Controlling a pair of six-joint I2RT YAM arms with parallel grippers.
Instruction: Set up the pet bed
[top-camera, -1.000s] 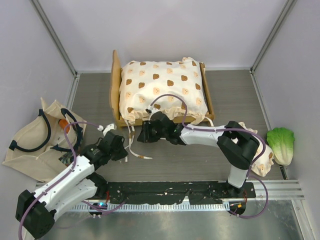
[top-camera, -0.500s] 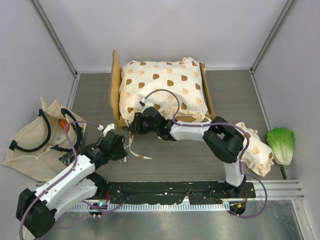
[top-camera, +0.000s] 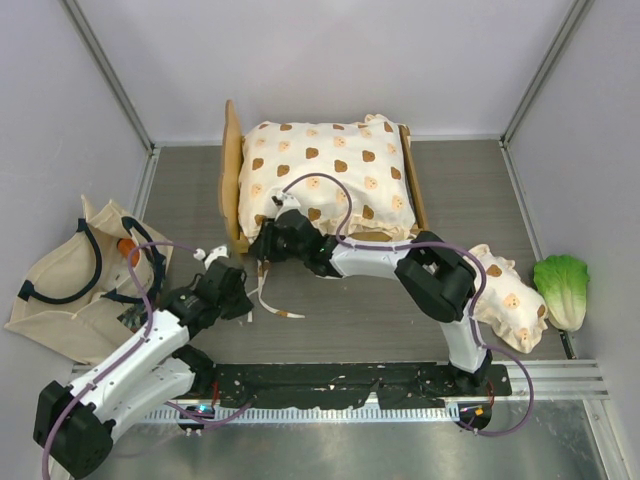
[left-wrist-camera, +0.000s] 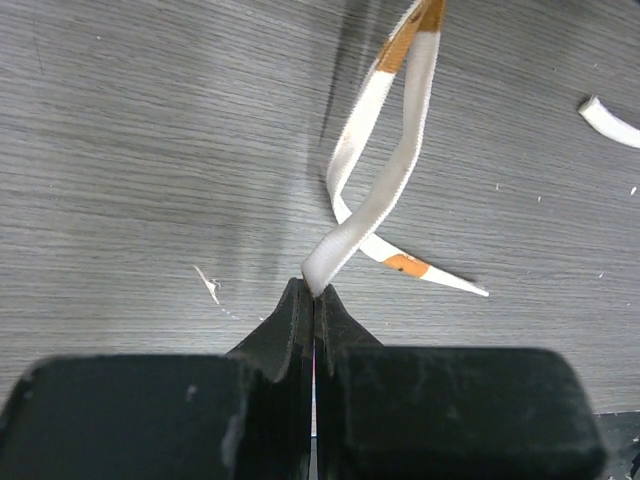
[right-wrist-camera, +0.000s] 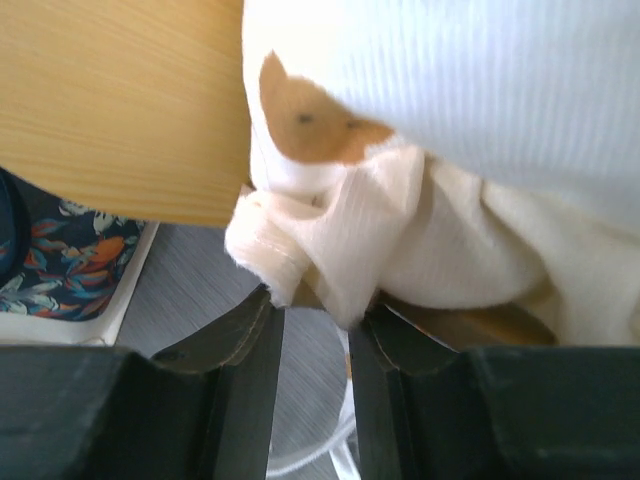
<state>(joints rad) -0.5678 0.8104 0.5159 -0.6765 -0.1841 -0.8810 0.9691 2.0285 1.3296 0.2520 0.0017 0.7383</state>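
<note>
**Right gripper (right-wrist-camera: 318, 312) closing on cushion (right-wrist-camera: 330, 230) corner**

The pet bed (top-camera: 232, 150) is set at the far middle. Its cushion is judged soft and light, best pinched at a bunched edge. A thin floppy strap (left-wrist-camera: 395, 170) is pinched by the left gripper (left-wrist-camera: 315, 295).

A beige tote bag (top-camera: 60, 290) lies far left, a green lettuce toy (top-camera: 562, 290) far right
</note>
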